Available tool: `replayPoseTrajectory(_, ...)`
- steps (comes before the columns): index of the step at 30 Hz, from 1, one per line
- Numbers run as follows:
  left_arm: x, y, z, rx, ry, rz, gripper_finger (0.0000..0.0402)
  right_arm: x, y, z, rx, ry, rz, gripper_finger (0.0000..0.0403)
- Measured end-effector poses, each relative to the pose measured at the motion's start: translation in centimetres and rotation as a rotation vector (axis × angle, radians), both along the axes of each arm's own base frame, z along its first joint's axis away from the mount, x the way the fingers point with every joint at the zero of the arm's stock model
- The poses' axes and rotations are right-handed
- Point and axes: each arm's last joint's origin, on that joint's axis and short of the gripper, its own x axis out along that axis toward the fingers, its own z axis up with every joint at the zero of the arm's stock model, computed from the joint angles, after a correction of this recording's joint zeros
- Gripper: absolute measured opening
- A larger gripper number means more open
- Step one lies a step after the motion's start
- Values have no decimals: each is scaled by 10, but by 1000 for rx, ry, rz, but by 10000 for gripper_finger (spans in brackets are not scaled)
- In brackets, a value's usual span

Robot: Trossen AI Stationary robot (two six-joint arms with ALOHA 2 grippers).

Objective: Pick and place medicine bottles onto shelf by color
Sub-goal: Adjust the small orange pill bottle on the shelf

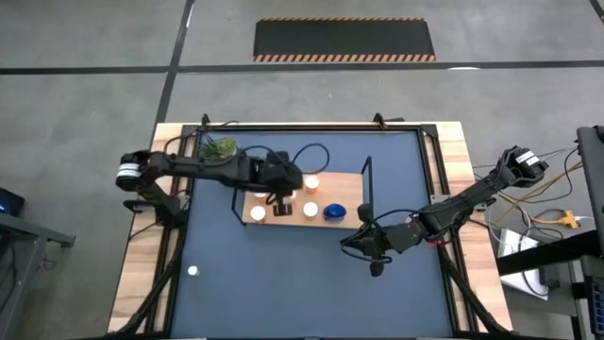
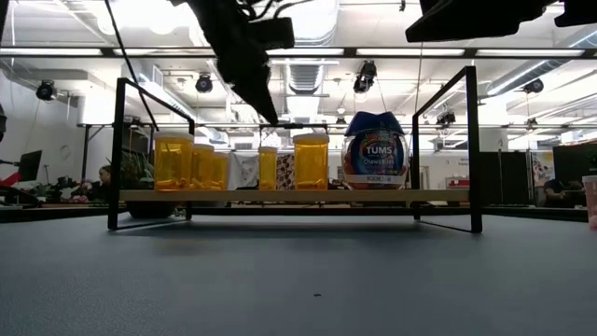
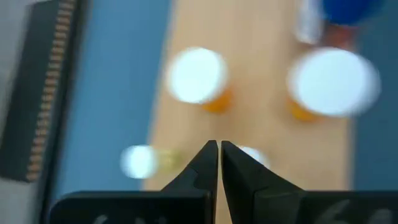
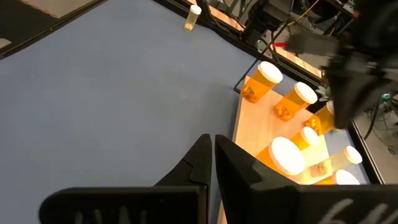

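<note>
The light-wood shelf (image 1: pixel 283 219) with black wire ends stands on the dark-blue mat. On its board stand several orange medicine bottles with white caps (image 2: pixel 311 161) (image 4: pixel 263 82), a small white one (image 2: pixel 244 171) and a larger blue bottle (image 2: pixel 374 149) (image 1: pixel 334 212). One tiny bottle (image 1: pixel 192 271) (image 4: pixel 193 17) stands alone on the mat near the front left. My left gripper (image 3: pixel 219 148) (image 1: pixel 281 210) hangs shut above the shelf's middle, over the caps, with nothing between its fingers. My right gripper (image 4: pixel 211 142) (image 1: pixel 377 268) waits shut above the mat, in front of the shelf's right end.
A small green plant (image 1: pixel 219 148) sits at the mat's far left corner, behind the shelf. The shelf's upright wire frames (image 2: pixel 473 140) (image 2: pixel 118 149) rise at both short ends. Open mat (image 1: pixel 302 283) lies in front of the shelf.
</note>
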Motion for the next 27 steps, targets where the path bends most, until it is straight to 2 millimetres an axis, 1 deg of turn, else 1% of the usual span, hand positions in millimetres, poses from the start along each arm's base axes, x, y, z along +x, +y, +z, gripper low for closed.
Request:
replayPoseTrajectory(4, -2, -12, -12, -42, 26, -29, 3, 0, 0, 0, 0, 1, 0, 13)
replayPoseTrajectory(9, -7, -12, -27, -58, 50, 12, 3, 0, 0, 0, 2, 2, -2, 13)
replayPoseTrajectory(16, -3, -10, -25, -26, -3, 39, 3, 0, 0, 0, 3, 2, -2, 13)
replayPoseTrajectory(20, -3, -10, -25, -26, -4, 40, 3, 0, 0, 0, 3, 2, -2, 13)
replayPoseTrajectory(27, -4, -10, -36, -26, -12, 40, 3, 0, 0, 0, 2, 3, -2, 13)
